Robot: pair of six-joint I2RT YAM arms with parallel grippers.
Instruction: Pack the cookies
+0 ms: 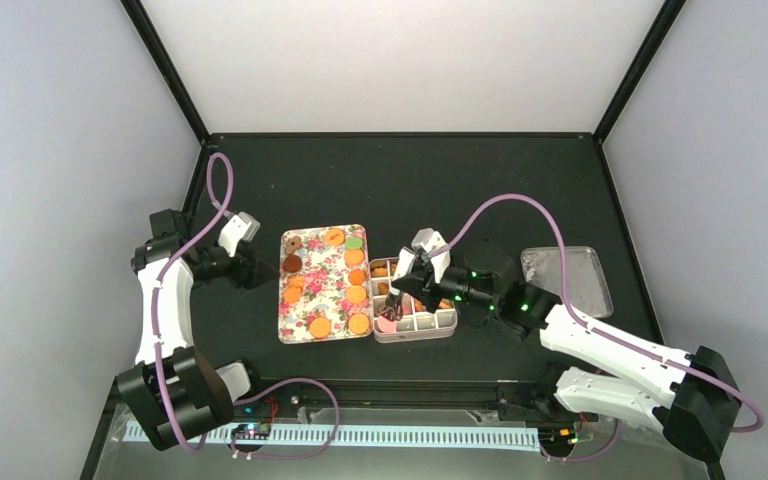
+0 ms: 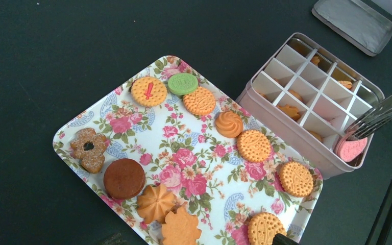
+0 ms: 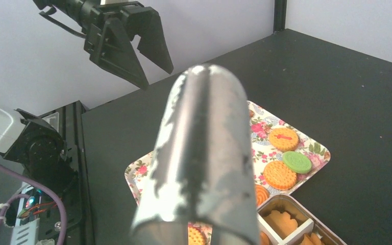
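Several cookies [image 2: 253, 145], mostly orange with a brown [image 2: 124, 178] and a green one [image 2: 182, 83], lie on the flowered tray [image 2: 204, 153]. Next to it stands the divided box [image 2: 286, 130] with a few cookies in its cells. My right gripper [image 1: 407, 285] is shut on metal tongs [image 2: 383, 112], whose tips pinch a pink cookie [image 2: 350, 148] at the box's near corner. The tongs' handle [image 3: 204, 153] hides my right fingers in the right wrist view. My left gripper [image 1: 253, 270] hangs open and empty, left of the tray [image 1: 320, 290].
The box's lid [image 1: 570, 280] lies on the black table to the right of the box [image 1: 450, 325]. My left gripper [image 3: 155, 76] hovers above the table just left of the tray. Black frame posts and white walls bound the table.
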